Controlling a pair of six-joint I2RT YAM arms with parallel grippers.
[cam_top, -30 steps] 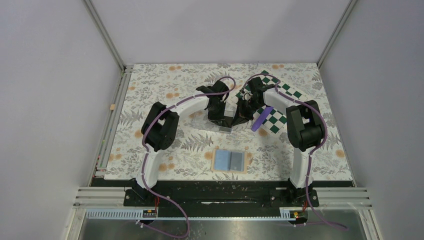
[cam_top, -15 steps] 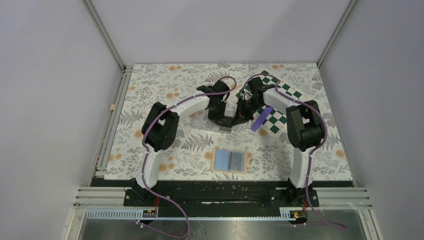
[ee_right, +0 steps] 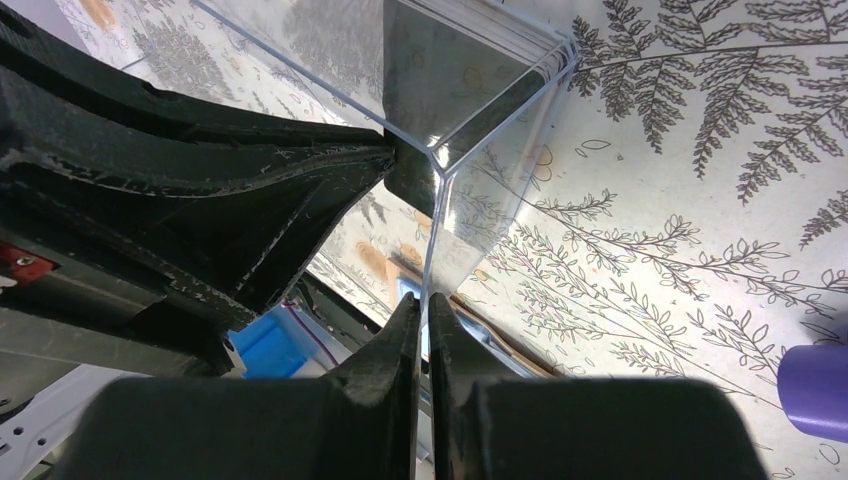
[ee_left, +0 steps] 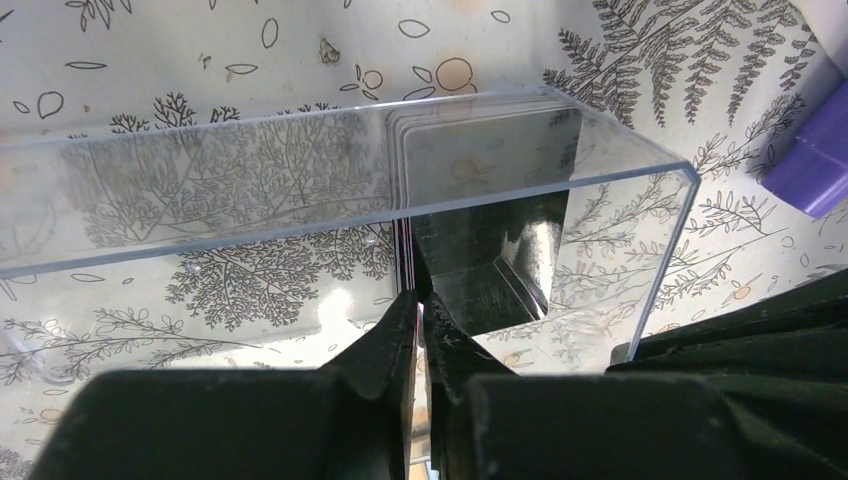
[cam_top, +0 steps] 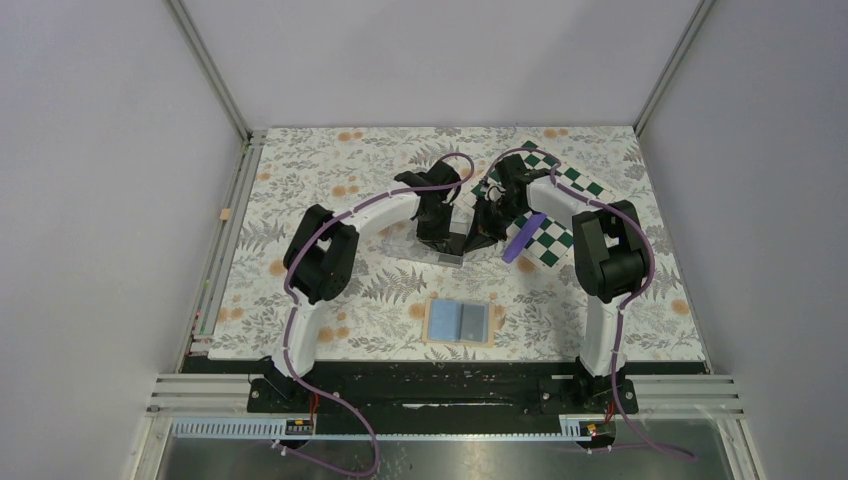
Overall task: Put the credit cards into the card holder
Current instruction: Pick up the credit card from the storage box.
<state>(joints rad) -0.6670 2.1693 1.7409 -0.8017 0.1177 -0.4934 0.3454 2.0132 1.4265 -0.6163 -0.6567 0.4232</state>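
Left gripper (ee_left: 418,300) just opening at the credit cards (ee_left: 480,150) — right gripper (ee_right: 422,305) pinching the clear box (ee_left: 200,170) wall.
Card holder (cam_top: 459,322) lies open by the table's (cam_top: 300,170) near edge — well apart from both.

Seen from above, the clear box (cam_top: 457,257) near the middle of the table (cam_top: 300,190) lies mostly under the left gripper (cam_top: 446,244) and right gripper (cam_top: 479,239), and its credit cards (ee_left: 480,160) are too small to tell there. The left wrist view's right edge cuts off the purple object (ee_left: 815,150). The cards' lower ends vanish behind the left fingers (ee_left: 395,335).
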